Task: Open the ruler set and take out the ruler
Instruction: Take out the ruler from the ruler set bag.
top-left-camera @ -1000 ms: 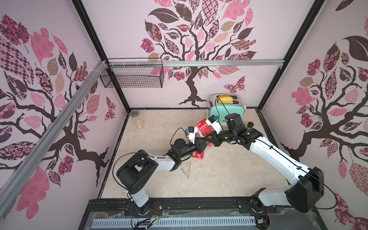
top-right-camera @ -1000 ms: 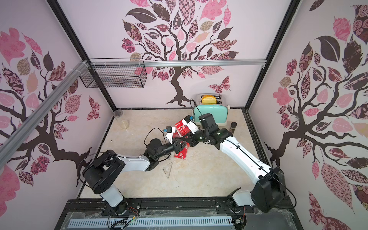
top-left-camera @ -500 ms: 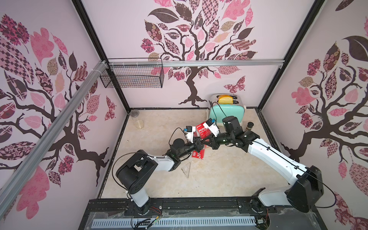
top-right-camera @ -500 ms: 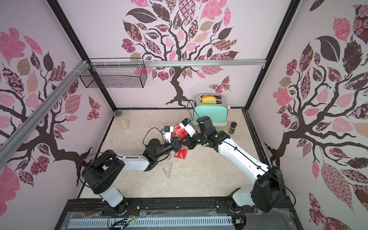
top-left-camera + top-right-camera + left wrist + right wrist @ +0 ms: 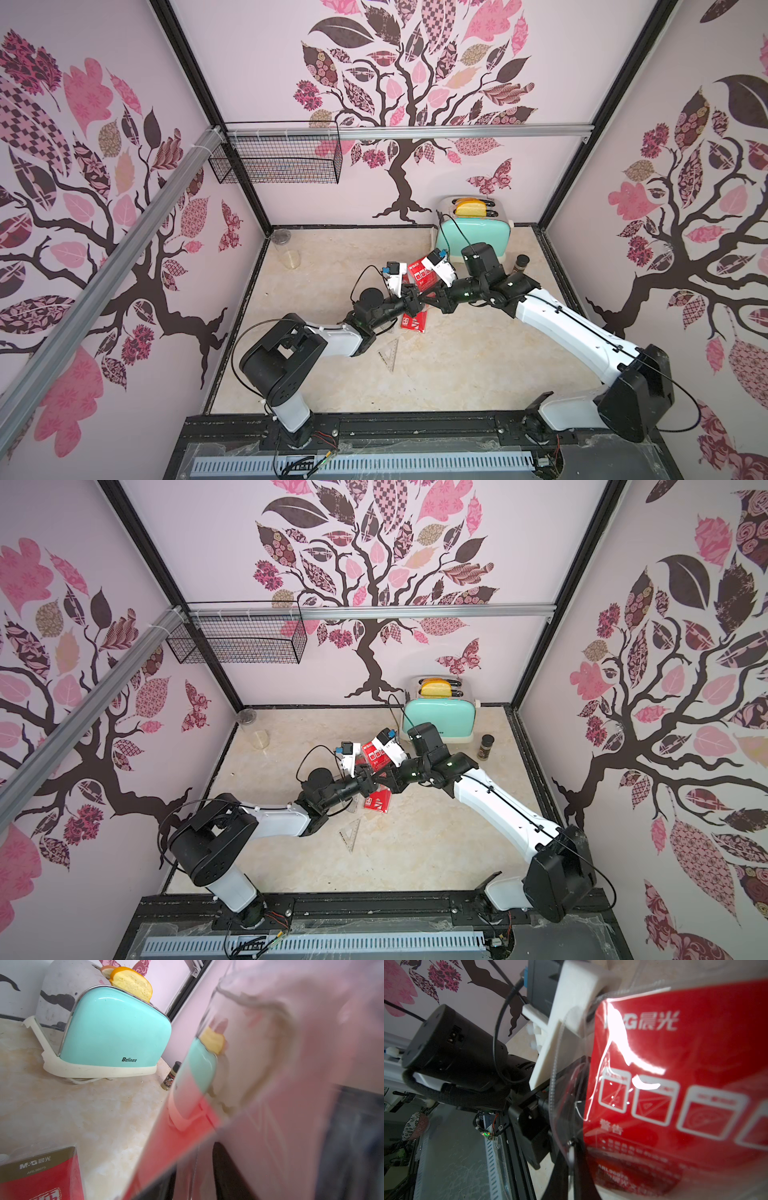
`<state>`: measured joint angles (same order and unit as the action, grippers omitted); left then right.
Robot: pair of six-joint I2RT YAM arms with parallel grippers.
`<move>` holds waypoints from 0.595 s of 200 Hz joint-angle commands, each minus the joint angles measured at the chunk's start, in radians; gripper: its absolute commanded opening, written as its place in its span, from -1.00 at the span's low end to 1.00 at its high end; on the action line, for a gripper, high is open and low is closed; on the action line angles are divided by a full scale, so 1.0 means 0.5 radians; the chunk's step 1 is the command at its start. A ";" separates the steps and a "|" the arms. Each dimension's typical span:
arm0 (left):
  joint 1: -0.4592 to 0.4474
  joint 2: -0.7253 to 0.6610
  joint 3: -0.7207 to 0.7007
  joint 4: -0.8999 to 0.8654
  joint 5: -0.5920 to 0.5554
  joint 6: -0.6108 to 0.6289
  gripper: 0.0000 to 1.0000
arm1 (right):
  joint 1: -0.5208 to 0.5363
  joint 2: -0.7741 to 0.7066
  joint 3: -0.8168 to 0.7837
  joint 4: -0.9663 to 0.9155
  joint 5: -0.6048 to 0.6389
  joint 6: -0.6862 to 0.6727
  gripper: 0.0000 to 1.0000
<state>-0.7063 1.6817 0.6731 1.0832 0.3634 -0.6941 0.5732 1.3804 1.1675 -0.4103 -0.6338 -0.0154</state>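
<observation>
— Right end effector (image 5: 429, 296), top views first: clamped shut on one edge of the ruler set (image 5: 422, 272), held up clear of the tabletop (image 5: 478, 374). Left end effector (image 5: 411, 301) pressed in at the same edge; open or closed, cannot tell.

— Anything out yet?

— Clear set square (image 5: 351, 833) lying flat near the left arm, red card (image 5: 377, 803) just beside the two end effectors. No ruler made out.

— Left wrist view?

— Mostly blurred plastic of the ruler set up close. Red card in a corner, toaster (image 5: 116, 1028) beyond. Dark jaw tip showing through the plastic.

— Right wrist view?

— Printed red face of the ruler set across the frame, clear plastic edge bulging toward the left arm (image 5: 452, 1049).

— Step in hand?

— Judged mid-extraction, ruler not yet out. Next: find the mouth, pinch the ruler, pull while keeping the ruler set steady.

— Against a second ago?

— Ruler set and right wrist edged slightly toward the left arm; red card and set square unmoved.
</observation>
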 commanded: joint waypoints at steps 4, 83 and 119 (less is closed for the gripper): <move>-0.039 0.015 0.056 0.181 0.223 0.102 -0.44 | 0.060 0.059 0.107 -0.008 -0.182 0.005 -1.00; -0.041 0.056 0.093 0.188 0.389 0.201 -0.90 | 0.060 0.006 0.064 0.011 -0.245 -0.002 -1.00; -0.042 0.045 0.064 0.184 0.375 0.214 -1.00 | 0.057 -0.049 0.037 0.001 -0.198 -0.018 -1.00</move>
<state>-0.6971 1.6951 0.6807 1.1477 0.5053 -0.6228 0.5724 1.3823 1.1831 -0.4469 -0.6655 -0.0158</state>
